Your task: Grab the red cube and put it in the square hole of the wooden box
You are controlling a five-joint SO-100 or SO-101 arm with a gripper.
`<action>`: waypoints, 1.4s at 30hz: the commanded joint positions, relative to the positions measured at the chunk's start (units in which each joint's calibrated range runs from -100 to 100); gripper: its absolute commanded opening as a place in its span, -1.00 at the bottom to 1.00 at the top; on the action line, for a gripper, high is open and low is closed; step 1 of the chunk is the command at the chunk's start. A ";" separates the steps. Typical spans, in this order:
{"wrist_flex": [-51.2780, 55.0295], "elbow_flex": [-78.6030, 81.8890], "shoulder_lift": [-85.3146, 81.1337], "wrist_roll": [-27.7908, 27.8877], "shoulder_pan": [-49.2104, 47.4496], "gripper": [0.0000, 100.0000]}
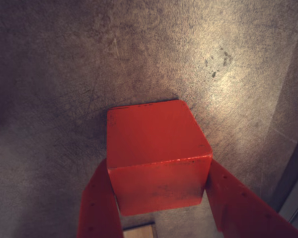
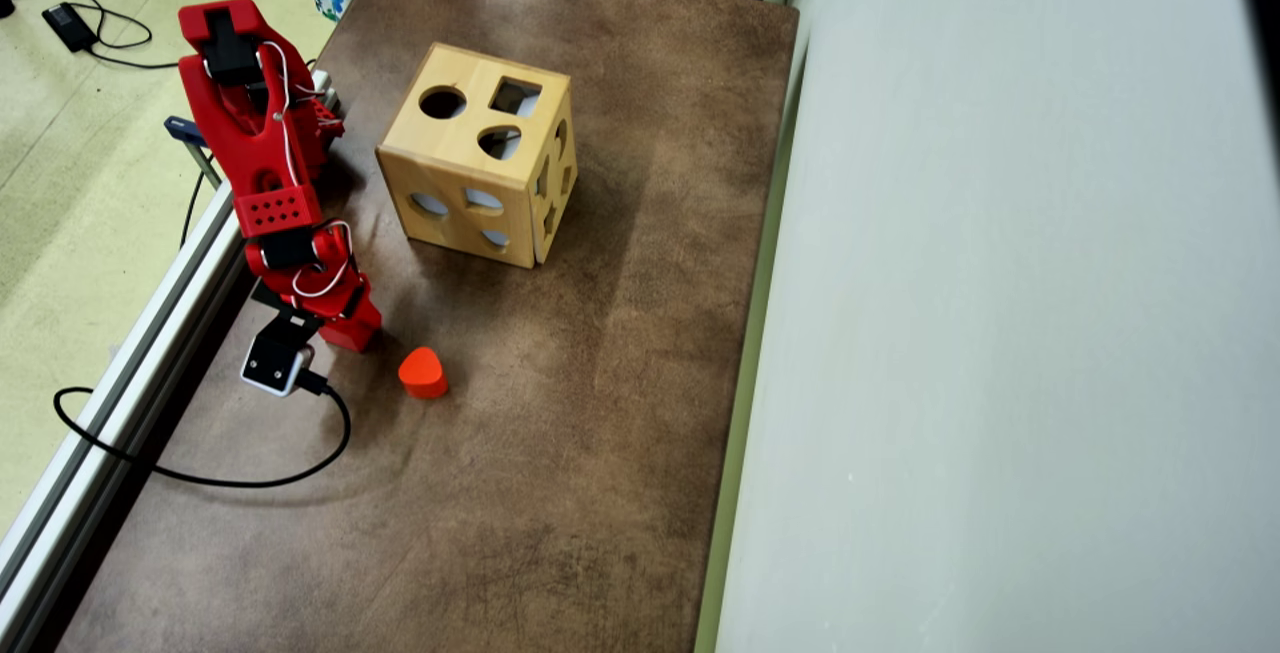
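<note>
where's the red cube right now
Between the pincer fingers in the wrist view, red cube; overhead it sits at the table's left edge, left of the heart block.

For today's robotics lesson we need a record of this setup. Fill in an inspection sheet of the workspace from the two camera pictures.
Surface: brown mottled table, worn, no spills seen.
Job's things: red cube sits between the jaws in the wrist view; wooden box stands apart on the table, with the square hole on its top face beside a round and a heart-shaped opening.
Clutter: orange-red heart block close to the arm.
Grippers: gripper has a jaw on each side of the cube; they are closed on it and grip it.
Cables: black cable loops over the table edge; white wires on the arm.
Surroundings: pale wall, greenish floor.
</note>
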 commanded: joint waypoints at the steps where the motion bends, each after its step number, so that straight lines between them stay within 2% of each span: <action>1: 1.19 -1.66 -2.46 0.10 0.10 -0.96; 14: 26.44 -2.29 -39.49 -0.05 -0.64 -0.96; 20: 30.30 -2.29 -56.30 -0.20 -0.71 -0.96; 23: 30.38 -2.29 -60.80 -1.95 -2.57 -0.96; 31: 30.46 -3.45 -61.99 -12.06 -18.77 -0.96; 36: 30.54 -14.28 -60.97 -18.07 -27.83 -0.96; 42: 30.54 -19.37 -50.10 -23.35 -35.63 -0.96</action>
